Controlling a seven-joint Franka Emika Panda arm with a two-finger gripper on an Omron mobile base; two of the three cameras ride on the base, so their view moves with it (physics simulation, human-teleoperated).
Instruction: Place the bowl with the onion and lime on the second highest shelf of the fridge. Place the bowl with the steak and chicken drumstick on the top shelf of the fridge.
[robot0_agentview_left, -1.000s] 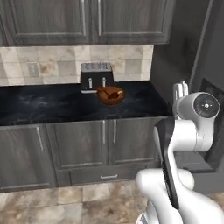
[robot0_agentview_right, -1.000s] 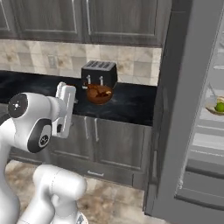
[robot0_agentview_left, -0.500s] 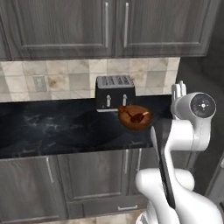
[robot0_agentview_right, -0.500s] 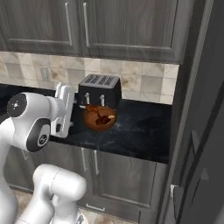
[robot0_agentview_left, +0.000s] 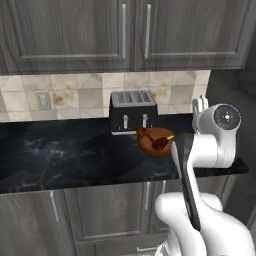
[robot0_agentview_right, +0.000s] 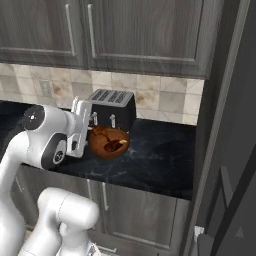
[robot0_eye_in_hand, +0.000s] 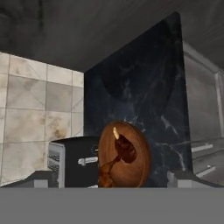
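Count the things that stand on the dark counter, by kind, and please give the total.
Toaster: 1, the black toaster against the tiled wall.
Bowl: 1, the brown bowl in front of the toaster, with the meat pieces inside it.
Total: 2 things on the counter.

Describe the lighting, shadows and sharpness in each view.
Left base view: even, flat light, soft-edged rendering, a faint dark patch on the counter beside the toaster. Right base view: dim on the right, the brown bowl blurry. Hand view: rolled sideways, contents of the bowl dark and hard to separate.
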